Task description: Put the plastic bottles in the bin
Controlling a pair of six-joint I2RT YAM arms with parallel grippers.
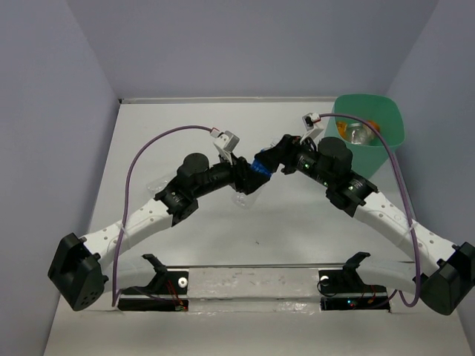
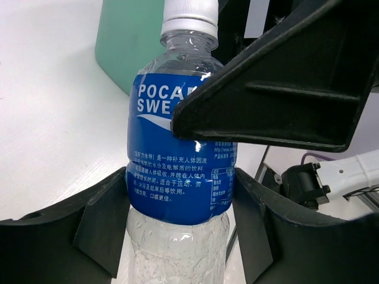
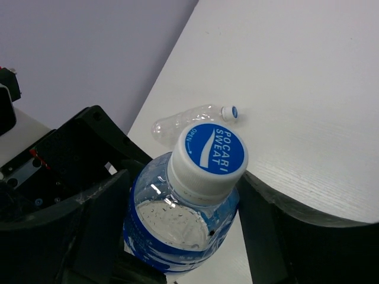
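Reaches inward from both sides, meeting over middle of surface (image 1: pixel 297 237). Clamps blue-label bottle (image 2: pixel 177 171) in left pincer (image 2: pixel 180 207); straddles its shoulder with right pincer (image 3: pixel 183 222), grip unclear. Inside bin (image 1: pixel 393 137), far right: orange bottle (image 1: pixel 342 127), clear bottle (image 1: pixel 361 133).

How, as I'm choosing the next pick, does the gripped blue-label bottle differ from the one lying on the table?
The blue-label bottle is clamped in the left gripper; the lying bottle lies sideways on the table, untouched. The first wears a blue wrap; the lying one shows no label. Both are clear, white-capped.
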